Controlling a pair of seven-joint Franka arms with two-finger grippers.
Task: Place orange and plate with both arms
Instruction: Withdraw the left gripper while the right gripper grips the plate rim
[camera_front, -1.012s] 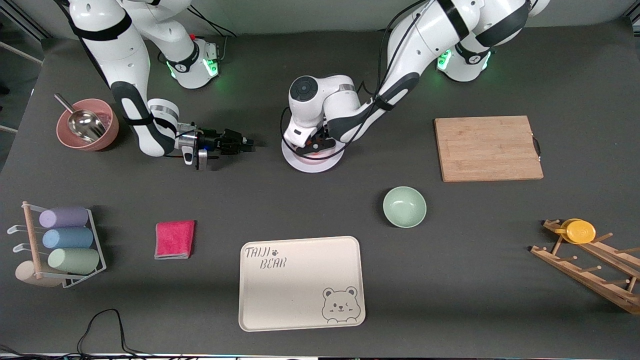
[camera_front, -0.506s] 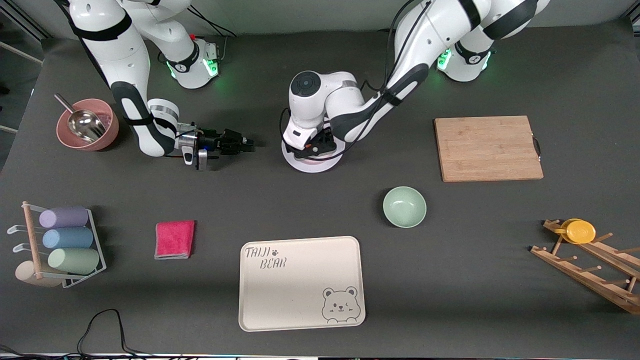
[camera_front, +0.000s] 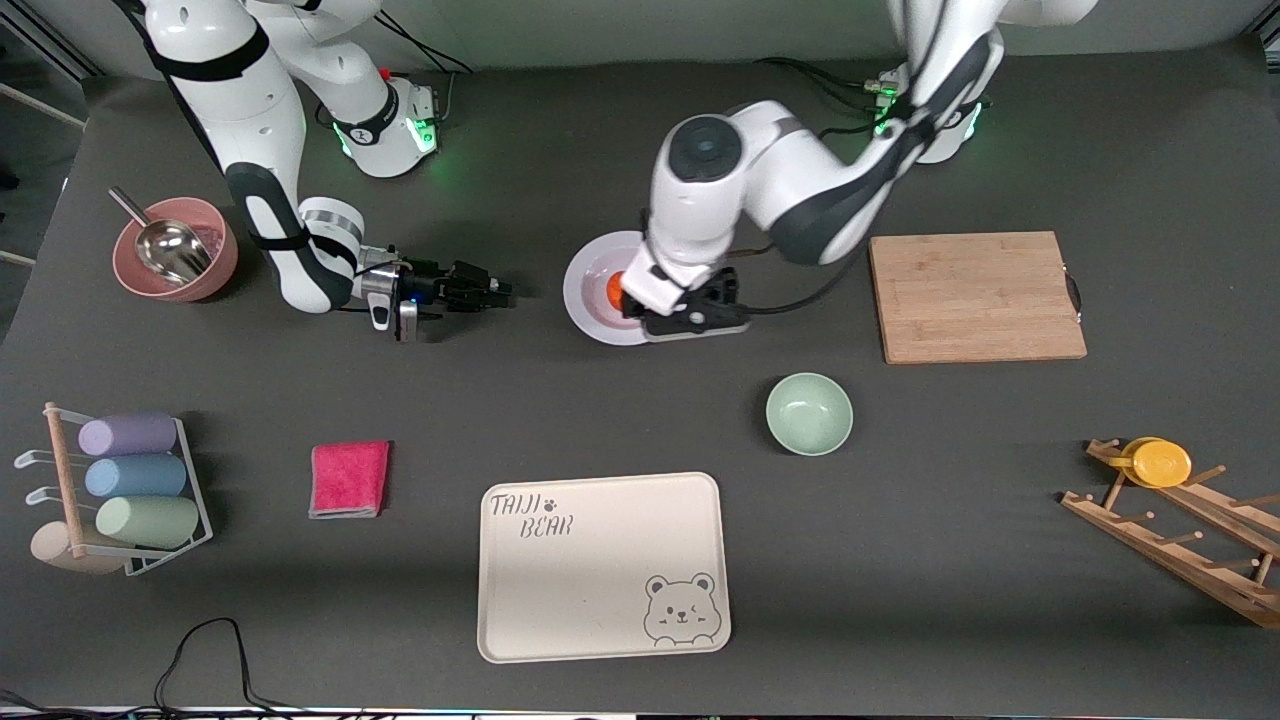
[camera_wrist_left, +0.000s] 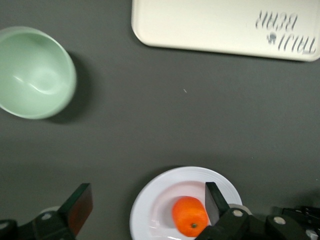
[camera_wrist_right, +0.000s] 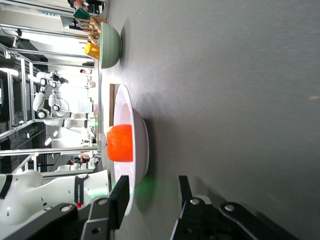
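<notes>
Two arms: I see the left raised above the plate (camera_front: 590, 290), the right low beside it.
Orange (camera_front: 613, 289): resting in the plate.
Left gripper (camera_wrist_left: 145, 205): spread, over the plate's edge.
Right gripper (camera_wrist_right: 150, 202): spread, beside the plate's rim.

Plate (camera_front: 590, 285) partly covered by the left arm (camera_front: 760, 185) in the front view; orange (camera_front: 612, 290) showing only as a sliver beside the left end effector (camera_front: 690, 308). In the left wrist view, plate cut off at the edge, bowl (camera_wrist_left: 32, 72) and tray (camera_wrist_left: 220, 25) cropped too. Right end effector (camera_wrist_right: 150, 202) cropped in its wrist view.
</notes>
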